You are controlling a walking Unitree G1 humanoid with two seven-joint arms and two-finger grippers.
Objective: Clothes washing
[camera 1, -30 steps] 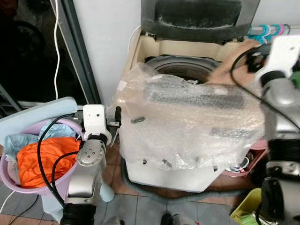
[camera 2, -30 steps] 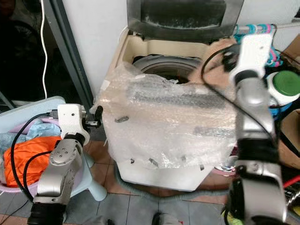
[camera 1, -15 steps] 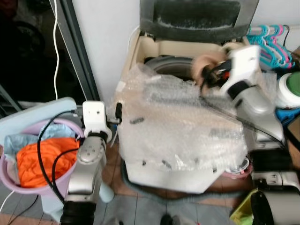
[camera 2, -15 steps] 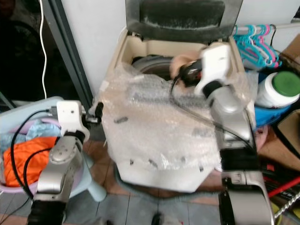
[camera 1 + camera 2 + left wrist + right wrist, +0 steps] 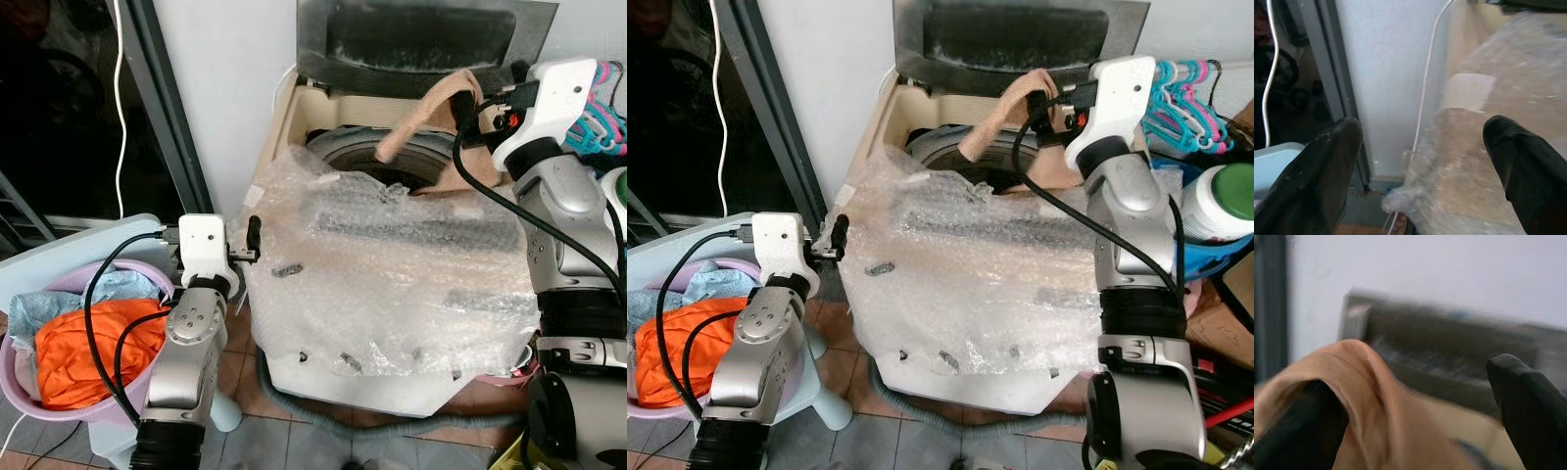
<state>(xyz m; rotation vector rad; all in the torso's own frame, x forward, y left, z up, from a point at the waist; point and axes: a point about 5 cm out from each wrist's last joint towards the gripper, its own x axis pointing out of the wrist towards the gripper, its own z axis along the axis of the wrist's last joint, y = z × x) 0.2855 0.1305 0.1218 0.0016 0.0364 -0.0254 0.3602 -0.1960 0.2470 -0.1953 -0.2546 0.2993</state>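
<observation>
— What is seen at the right gripper [image 5: 1415, 416]?
— A tan cloth [image 5: 1004, 108], limp, is draped over one of its spread fingers [image 5: 1312, 431], above the washer [image 5: 392, 245] drum.

— And the left gripper [image 5: 1420, 166]?
— Fingers are held wide apart, empty, beside the bubble wrap [image 5: 411, 264].
</observation>
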